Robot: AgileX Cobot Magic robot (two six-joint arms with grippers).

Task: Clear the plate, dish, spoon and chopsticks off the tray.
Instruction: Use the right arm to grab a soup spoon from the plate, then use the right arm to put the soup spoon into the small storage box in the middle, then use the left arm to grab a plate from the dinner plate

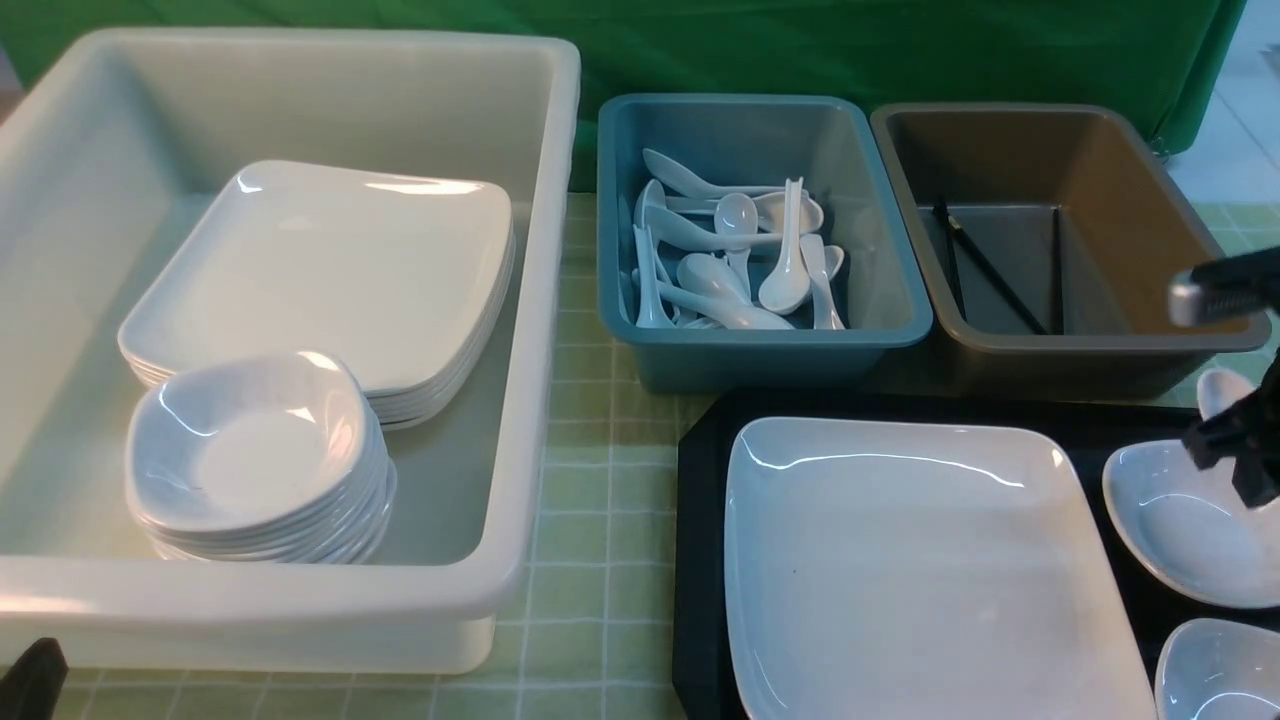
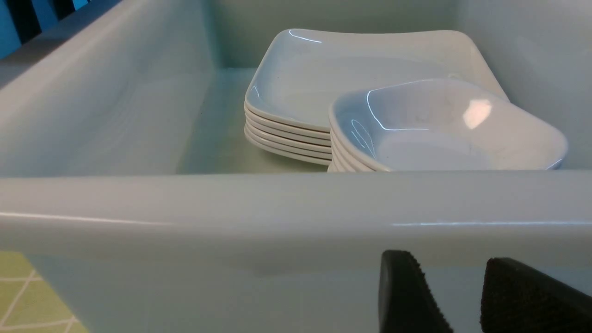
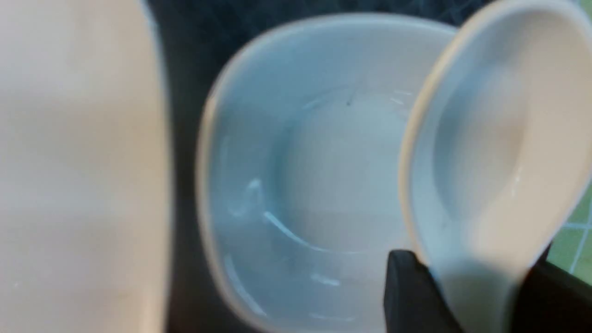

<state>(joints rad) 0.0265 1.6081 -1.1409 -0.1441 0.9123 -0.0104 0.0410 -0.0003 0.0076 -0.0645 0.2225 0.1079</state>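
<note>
The spoon is gripped by its handle in the right claw, with one black finger set against each side. It is held over the far right of the tray, its bowl above the rim of a dish. Whether spoon and dish are touching cannot be told, as the right wrist view is blurred.

The dish is seated on the tray just right of the plate, which fills the tray's left part. A second dish is seen at the near right corner. Chopsticks are laid in the brown bin beyond the tray.

The left claw is parked low by the near wall of the white tub. Its fingers are parted by a clear gap, and nothing is held between them.
</note>
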